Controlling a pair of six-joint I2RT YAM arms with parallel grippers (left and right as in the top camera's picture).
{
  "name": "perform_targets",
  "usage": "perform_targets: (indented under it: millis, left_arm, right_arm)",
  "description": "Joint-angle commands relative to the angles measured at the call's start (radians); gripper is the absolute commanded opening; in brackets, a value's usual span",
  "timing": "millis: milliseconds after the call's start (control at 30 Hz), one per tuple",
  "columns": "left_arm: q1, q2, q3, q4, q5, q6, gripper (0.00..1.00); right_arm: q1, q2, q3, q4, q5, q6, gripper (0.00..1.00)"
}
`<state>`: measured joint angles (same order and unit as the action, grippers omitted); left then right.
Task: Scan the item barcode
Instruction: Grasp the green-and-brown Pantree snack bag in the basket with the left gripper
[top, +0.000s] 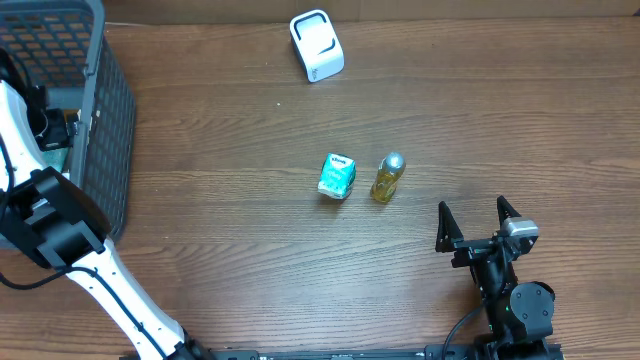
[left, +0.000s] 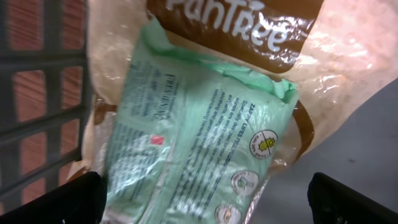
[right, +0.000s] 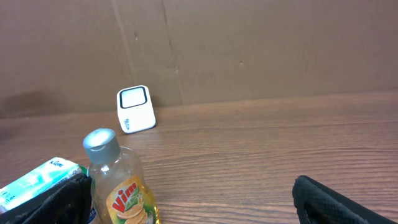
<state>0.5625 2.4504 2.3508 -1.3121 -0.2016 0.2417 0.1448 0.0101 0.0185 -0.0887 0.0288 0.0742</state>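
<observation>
Left tool (left: 205, 204): spread wide above the green pack (left: 186, 143); only its dark tips showed, at the frame corners.
Green pack: lay in the basket (top: 110, 110) on a crumpled bag (left: 249, 34); lower end cut off, print blurred.
Right tool (top: 478, 225): spread, holding nothing, near the bottle (top: 387, 177).
Scanner (top: 316, 45): far side of the worktop (top: 250, 260).

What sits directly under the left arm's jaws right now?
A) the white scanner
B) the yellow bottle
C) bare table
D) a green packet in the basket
D: the left wrist view shows a green packet below the open jaws, with the basket wall beside it.
</observation>
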Motion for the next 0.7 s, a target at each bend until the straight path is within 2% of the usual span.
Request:
perform_targets:
  millis: [0,333,367,467,667]
  left_arm:
    - [-0.005,0.016,-0.048,0.017,0.003,0.044,0.99]
    - [-0.008,0.016,-0.23,0.115,-0.017,0.046,1.0]
    - [-0.008,0.016,-0.242,0.118,-0.017,0.042,0.97]
    - [-0.008,0.016,-0.257,0.121,-0.017,0.033,0.82]
    - [-0.008,0.014,-0.253,0.107,-0.016,0.003,0.36]
  right_arm:
    - [-0.003,-0.007,-0.011,0.007,-0.005,-0.004,1.0]
    - [-0.003,-0.007,-0.011,0.007,-0.005,-0.004,1.0]
    - [-0.003,-0.007,-0.011,0.007,-0.005,-0.004,1.0]
    - [-0.003,-0.007,-0.011,0.007,-0.005,-0.004,1.0]
    - [-0.003,-0.007,-0.011,0.007,-0.005,-0.004,1.0]
